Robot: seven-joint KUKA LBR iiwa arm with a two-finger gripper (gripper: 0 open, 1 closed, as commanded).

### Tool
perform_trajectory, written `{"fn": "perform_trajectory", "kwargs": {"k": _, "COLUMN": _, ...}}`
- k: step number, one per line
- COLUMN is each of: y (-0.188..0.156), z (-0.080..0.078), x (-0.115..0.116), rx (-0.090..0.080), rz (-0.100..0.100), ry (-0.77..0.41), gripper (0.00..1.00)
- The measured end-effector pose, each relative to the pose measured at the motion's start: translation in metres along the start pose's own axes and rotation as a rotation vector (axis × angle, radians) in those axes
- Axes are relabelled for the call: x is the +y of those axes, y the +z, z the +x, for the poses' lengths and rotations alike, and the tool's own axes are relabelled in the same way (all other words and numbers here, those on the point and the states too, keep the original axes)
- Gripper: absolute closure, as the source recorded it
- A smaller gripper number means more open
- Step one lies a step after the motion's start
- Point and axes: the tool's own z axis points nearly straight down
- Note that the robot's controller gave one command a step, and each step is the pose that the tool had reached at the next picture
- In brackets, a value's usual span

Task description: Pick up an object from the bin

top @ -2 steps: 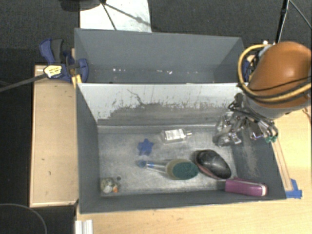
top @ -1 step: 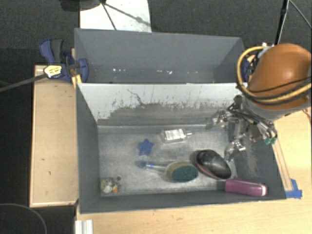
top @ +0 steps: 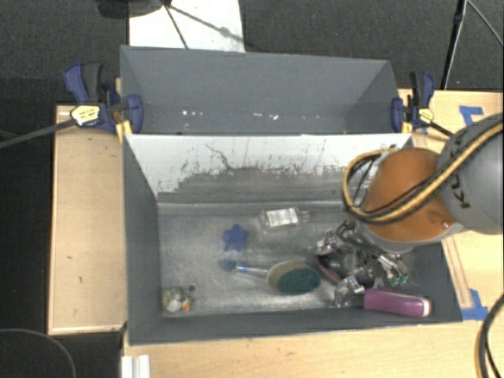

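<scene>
Purple tube lies along the near wall of the bin, at its right. We see the gripper low between it and a green round pad. We cannot tell how the jaws stand.

The arm is a thick grey tube with dark lettering along its side. A rounded, glossy orange cover caps its wrist, and black and yellow cables loop around that cover. Under it, the tool is a cluster of dark and silvery metal parts.
</scene>
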Motion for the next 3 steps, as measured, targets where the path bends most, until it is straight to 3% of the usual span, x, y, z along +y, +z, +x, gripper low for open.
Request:
{"fn": "perform_trajectory", "kwargs": {"k": 1, "y": -0.004, "z": -0.003, "x": -0.001, "rx": -0.008, "rz": 0.003, "ry": -0.004, "gripper": 1.0}}
{"fn": "perform_trajectory", "kwargs": {"k": 2, "y": -0.004, "z": -0.003, "x": -0.001, "rx": -0.008, "rz": 0.004, "ry": -0.006, "gripper": 0.0}}
{"fn": "perform_trajectory", "kwargs": {"k": 3, "y": 0.009, "z": -0.01, "x": 0.075, "rx": -0.03, "rz": 0.011, "ry": -0.19, "gripper": 0.0}}
